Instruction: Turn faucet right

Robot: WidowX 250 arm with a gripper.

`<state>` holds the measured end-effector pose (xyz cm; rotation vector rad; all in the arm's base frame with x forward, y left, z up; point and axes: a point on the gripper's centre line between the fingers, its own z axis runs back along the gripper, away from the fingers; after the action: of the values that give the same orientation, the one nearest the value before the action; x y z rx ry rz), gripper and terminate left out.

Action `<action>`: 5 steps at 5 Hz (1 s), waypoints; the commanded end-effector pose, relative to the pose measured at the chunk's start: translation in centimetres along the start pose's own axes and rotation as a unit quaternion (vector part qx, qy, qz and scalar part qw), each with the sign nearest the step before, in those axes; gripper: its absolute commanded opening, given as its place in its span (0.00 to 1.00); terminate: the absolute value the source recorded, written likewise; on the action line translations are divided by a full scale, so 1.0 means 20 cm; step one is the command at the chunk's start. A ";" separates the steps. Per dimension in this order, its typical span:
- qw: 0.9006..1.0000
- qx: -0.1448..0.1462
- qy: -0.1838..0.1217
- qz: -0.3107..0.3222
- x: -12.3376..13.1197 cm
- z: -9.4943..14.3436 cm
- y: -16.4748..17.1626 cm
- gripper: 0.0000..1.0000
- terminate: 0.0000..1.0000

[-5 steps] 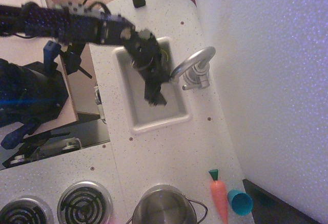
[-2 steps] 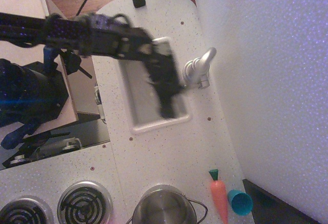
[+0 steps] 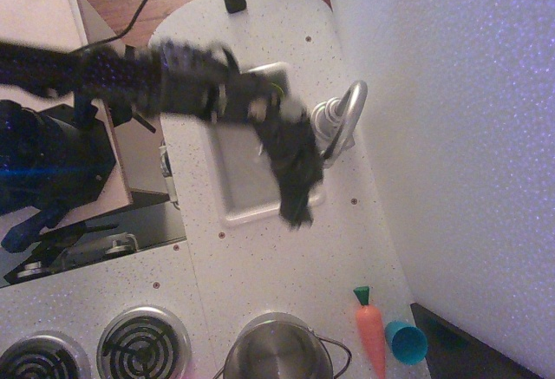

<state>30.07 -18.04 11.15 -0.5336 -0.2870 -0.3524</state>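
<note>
Faucet sits at 3 o'clock of the sink, spout arched along the counter's right edge, clear of the basin. Turn looks mostly done. Gripper is blurred; can't tell its opening or any hold.

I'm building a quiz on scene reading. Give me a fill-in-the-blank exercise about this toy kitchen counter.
1. The faucet stands beside the ____, at its wall-side edge.
2. The toy carrot lies next to a small ____ cup.
3. The steel pot sits at the bottom edge, to the right of the stove ____.
4. The hand is too ____ to tell whether it is open or shut.

Missing words: sink; blue; burners; blurred
</note>
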 end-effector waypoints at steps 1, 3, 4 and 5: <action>1.000 -0.003 -0.002 -0.008 0.01 -0.01 -0.04 1.00 0.00; 0.986 0.035 -0.115 0.112 -0.03 0.08 -0.03 1.00 0.00; 0.980 0.015 -0.177 0.093 0.03 0.01 0.05 1.00 0.00; 0.983 0.019 -0.181 0.015 0.02 -0.09 0.02 1.00 0.00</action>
<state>30.40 -19.19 8.38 -0.5444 -0.6063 -0.2738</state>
